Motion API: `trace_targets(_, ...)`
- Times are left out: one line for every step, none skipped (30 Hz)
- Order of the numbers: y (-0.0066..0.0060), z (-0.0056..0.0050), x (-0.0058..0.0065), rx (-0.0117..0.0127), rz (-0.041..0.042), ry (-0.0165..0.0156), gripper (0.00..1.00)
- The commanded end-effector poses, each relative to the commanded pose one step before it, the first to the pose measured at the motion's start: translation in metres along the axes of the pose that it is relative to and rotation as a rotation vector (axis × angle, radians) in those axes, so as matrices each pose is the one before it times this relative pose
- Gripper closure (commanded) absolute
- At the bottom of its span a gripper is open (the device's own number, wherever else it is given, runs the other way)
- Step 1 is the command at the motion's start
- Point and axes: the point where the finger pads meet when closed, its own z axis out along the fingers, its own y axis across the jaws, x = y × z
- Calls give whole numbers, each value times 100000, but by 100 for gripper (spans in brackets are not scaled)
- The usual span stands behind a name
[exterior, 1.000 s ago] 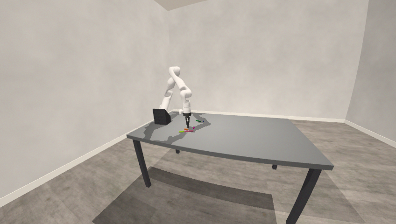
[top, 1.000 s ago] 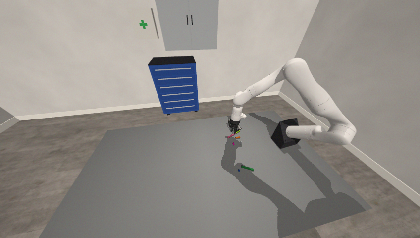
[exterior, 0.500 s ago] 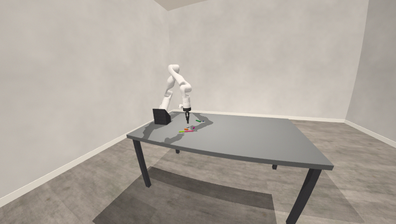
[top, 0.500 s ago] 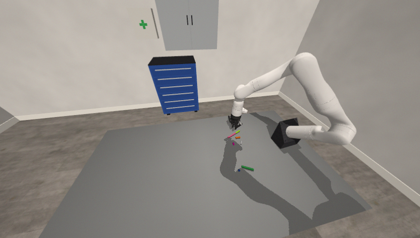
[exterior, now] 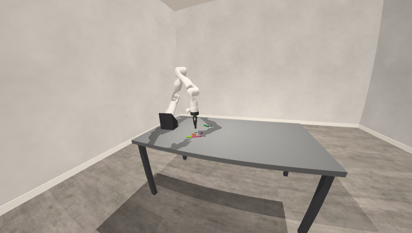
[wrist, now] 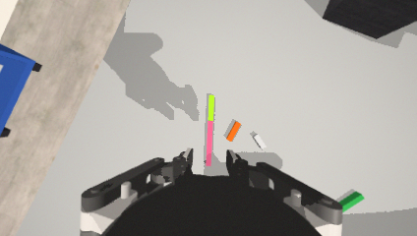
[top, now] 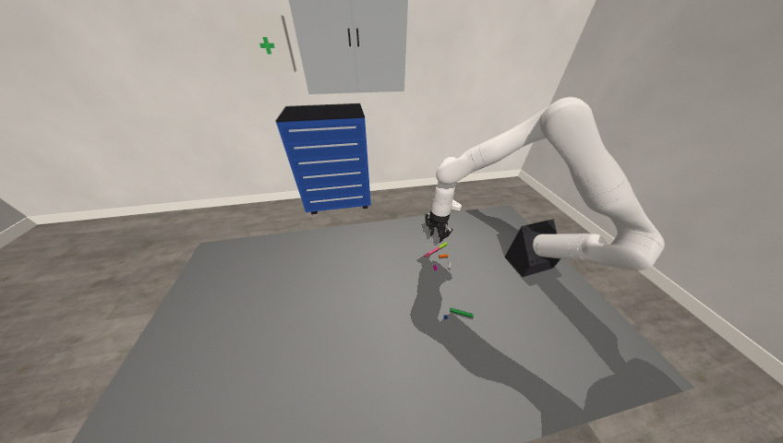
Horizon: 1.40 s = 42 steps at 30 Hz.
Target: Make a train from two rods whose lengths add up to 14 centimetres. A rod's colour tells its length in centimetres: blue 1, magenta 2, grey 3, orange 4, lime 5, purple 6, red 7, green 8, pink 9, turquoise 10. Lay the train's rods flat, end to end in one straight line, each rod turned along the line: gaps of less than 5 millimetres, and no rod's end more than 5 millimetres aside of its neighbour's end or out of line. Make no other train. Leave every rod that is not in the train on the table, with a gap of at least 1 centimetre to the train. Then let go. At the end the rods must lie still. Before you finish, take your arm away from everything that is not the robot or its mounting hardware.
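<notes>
A pink rod (wrist: pixel 209 143) lies flat on the table, end to end in one line with a lime rod (wrist: pixel 210 107). The pair also shows in the top view, pink (top: pixel 432 252) and lime (top: pixel 442 245), and in the exterior view (exterior: pixel 194 136). My gripper (wrist: pixel 209 156) is open and raised above the pink rod's near end, with its fingers apart and nothing between them. It hangs over the rods in the top view (top: pixel 438 233).
An orange rod (wrist: pixel 233 130) and a grey rod (wrist: pixel 259 141) lie just right of the line. A magenta rod (top: pixel 435 268), a green rod (top: pixel 461 313) and a small blue rod (top: pixel 445 317) lie further off. The black arm base (top: pixel 532 246) stands to the right.
</notes>
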Motion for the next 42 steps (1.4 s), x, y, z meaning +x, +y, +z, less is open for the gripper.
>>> trace_targets(-148,-411,-249,601,-961,-432,0)
trace_targets(0,0,0,0,0,0,0)
trace_targets(0,0,0,0,0,0,0)
trace_targets(0,0,0,0,0,0,0)
trace_targets(0,0,0,0,0,0,0)
trace_targets(0,0,0,0,0,0,0)
trace_targets(0,0,0,0,0,0,0)
trace_targets(3,-4,2,-11,0,6,0)
trace_targets(19,-27,11,-74,0,40,0)
trace_targets(49,-67,27,-186,0,102,0)
trace_targets(23,-119,13,-116,0,63,0)
trace_targets(-16,-161,-9,34,0,-20,0)
trace_targets(2,-209,0,-1,-1,-2,0)
trace_targets(1,-266,-1,-1,-2,-3,0)
trace_targets(-21,-355,23,25,74,-78,0)
trace_targets(-25,-415,27,30,89,-93,0)
trace_targets(-19,-456,22,24,70,-76,0)
trace_targets(-13,-489,16,16,50,-56,0)
trace_targets(-7,-516,10,10,32,-40,0)
trace_targets(0,0,0,0,0,0,0)
trace_targets(0,0,0,0,0,0,0)
trace_targets(102,-393,-109,-117,-334,318,0)
trace_targets(-30,-587,36,37,109,-115,0)
trace_targets(-32,-596,39,39,115,-122,0)
trace_targets(-15,-569,20,20,59,-68,0)
trace_targets(0,-535,3,2,7,-16,0)
trace_targets(10,-499,-9,-10,-27,18,0)
trace_targets(15,-460,-16,-17,-47,37,0)
trace_targets(18,-418,-20,-20,-56,47,0)
trace_targets(19,-373,-22,-21,-60,52,0)
trace_targets(19,-323,-23,-22,-62,55,0)
trace_targets(19,-270,-24,-22,-64,57,0)
trace_targets(7,-234,-7,-7,-19,15,0)
trace_targets(1,-186,-1,-1,-2,-2,0)
trace_targets(1,-135,0,0,-1,-1,0)
trace_targets(1,-89,0,0,-1,-1,0)
trace_targets(0,0,0,0,0,0,0)
trace_targets(0,0,0,0,0,0,0)
trace_targets(-155,-33,-83,521,-1,-280,0)
trace_targets(32,-2,17,-79,-1,42,0)
trace_targets(25,12,13,-60,0,32,0)
trace_targets(8,6,4,-17,0,9,0)
